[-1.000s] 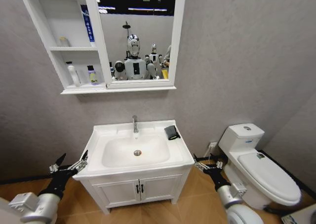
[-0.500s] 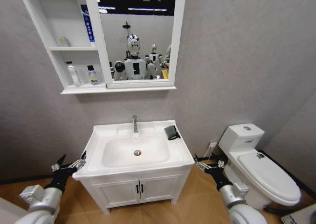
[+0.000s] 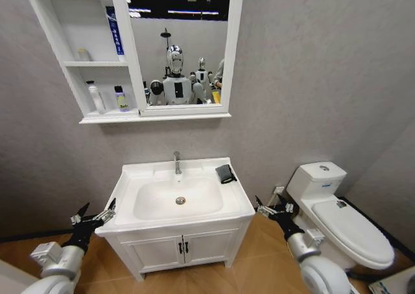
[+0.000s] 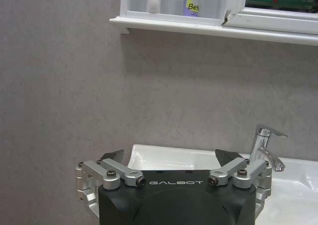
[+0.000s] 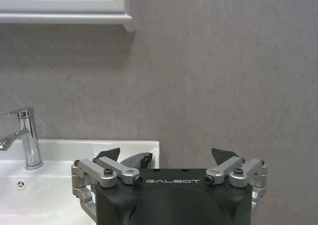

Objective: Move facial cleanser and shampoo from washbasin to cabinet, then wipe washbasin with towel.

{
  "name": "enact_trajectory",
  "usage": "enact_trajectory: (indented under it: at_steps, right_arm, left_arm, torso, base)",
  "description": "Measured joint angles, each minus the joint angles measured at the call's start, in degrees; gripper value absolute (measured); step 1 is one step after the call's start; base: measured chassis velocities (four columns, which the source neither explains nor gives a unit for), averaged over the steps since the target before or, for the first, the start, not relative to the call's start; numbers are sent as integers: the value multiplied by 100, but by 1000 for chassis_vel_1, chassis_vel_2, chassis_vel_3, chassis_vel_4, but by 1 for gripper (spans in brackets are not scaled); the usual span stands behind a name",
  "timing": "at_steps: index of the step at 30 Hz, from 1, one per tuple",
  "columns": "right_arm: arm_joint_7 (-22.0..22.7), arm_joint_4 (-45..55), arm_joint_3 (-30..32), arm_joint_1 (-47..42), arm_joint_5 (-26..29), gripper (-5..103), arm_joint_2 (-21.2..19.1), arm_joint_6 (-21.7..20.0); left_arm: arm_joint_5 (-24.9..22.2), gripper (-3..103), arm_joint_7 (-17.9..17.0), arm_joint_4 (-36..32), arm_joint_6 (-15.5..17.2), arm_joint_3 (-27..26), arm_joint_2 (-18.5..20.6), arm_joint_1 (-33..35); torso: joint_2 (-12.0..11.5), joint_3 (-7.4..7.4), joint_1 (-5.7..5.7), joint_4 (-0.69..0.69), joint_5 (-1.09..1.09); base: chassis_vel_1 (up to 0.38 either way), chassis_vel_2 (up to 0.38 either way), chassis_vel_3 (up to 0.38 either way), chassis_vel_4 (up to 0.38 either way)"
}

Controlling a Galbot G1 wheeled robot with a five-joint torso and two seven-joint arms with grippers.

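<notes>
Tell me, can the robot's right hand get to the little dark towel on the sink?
Probably yes. The right hand hangs open beside the washbasin, and the towel lies uncovered on the back right corner.

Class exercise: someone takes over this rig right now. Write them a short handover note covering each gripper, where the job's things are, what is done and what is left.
Left gripper: jaws open, holding nothing, low beside the washbasin's left front corner.
Right gripper: jaws open, holding nothing, low off the washbasin's right side, between it and the toilet.
Towel: folded on the washbasin's back right corner, untouched.
Two bottles stand in the cabinet's lowest shelf compartment, and no bottles are on the washbasin top, so the moving appears done.
Left: pick up the towel and wipe the washbasin.
</notes>
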Motion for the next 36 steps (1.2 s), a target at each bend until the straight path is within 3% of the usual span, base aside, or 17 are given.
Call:
enact_trajectory:
  at_steps: [2, 5, 6, 7, 8, 10, 11, 13, 16, 20, 31, 33, 36]
  right_arm:
    - [223, -363, -565, 842, 244, 100, -223, -337]
    - [337, -506, -778, 1190, 382, 100, -258, -482]
    - [565, -700, -1106, 1721, 585, 100, -297, -711]
    - [1200, -1155, -1996, 3003, 1178, 100, -352, -1303]
    - [1200, -1155, -1996, 3003, 1178, 100, -352, -1303]
    - [1687, -1566, -2714, 3941, 1703, 100, -307, -1709]
    - [1687, -1566, -2714, 3941, 1703, 100, -307, -1709]
    - [2114, -1978, -3379, 4907, 2191, 100, -199, -2062]
    - [2382, -2409, -3934, 5536, 2543, 100, -49, -2269]
    - [2569, -3257, -4614, 6297, 2839, 100, 225, -2416]
    - [2634, -4701, -5431, 7435, 3323, 100, 998, -2602]
    - [2677, -5107, -5626, 7706, 3561, 100, 1232, -2686]
    - [2764, -5338, -5808, 7857, 3894, 100, 1274, -2784]
  left_arm:
    - [2, 100, 2, -1, 2, 0, 0, 1]
    - [3, 100, 2, -2, 2, -2, 0, 1]
    - [4, 100, 1, -2, 2, -2, 1, 2]
    - [4, 100, 5, -4, 2, -2, 1, 3]
    - [4, 100, 5, -4, 2, -2, 1, 3]
    - [4, 100, 3, -4, 3, -2, 1, 3]
    - [4, 100, 3, -4, 3, -2, 1, 3]
    - [5, 100, 3, -5, 2, -2, 1, 4]
    - [4, 100, 3, -5, 3, -3, 1, 4]
    - [4, 100, 2, -7, 2, -4, 1, 5]
    - [5, 100, 2, -9, 1, -3, 1, 5]
    - [5, 100, 2, -9, 1, -3, 1, 5]
    - [5, 100, 2, -9, 0, -4, 1, 5]
  torso:
    - [0, 0, 0, 0, 2]
    - [0, 0, 0, 0, 3]
    - [0, 0, 0, -1, 1]
    - [-1, 0, 1, 2, 1]
    - [-1, 0, 1, 2, 1]
    - [-1, 0, 1, 0, 1]
    - [-1, 0, 1, 0, 1]
    - [0, 0, 1, 2, -4]
    - [-1, 0, 1, 2, 2]
    - [-1, 0, 1, 0, 1]
    - [0, 0, 0, 0, 0]
    - [0, 0, 0, 3, 0]
    - [0, 0, 1, 3, 0]
  base:
    - [0, 0, 0, 0]
    - [0, 0, 0, 0]
    - [0, 0, 0, 0]
    - [0, 0, 0, 0]
    - [0, 0, 0, 0]
    - [0, 0, 0, 0]
    - [0, 0, 0, 0]
    - [0, 0, 0, 0]
    - [0, 0, 0, 0]
    - [0, 0, 0, 0]
    - [0, 0, 0, 0]
    - [0, 0, 0, 0]
    - [0, 0, 0, 0]
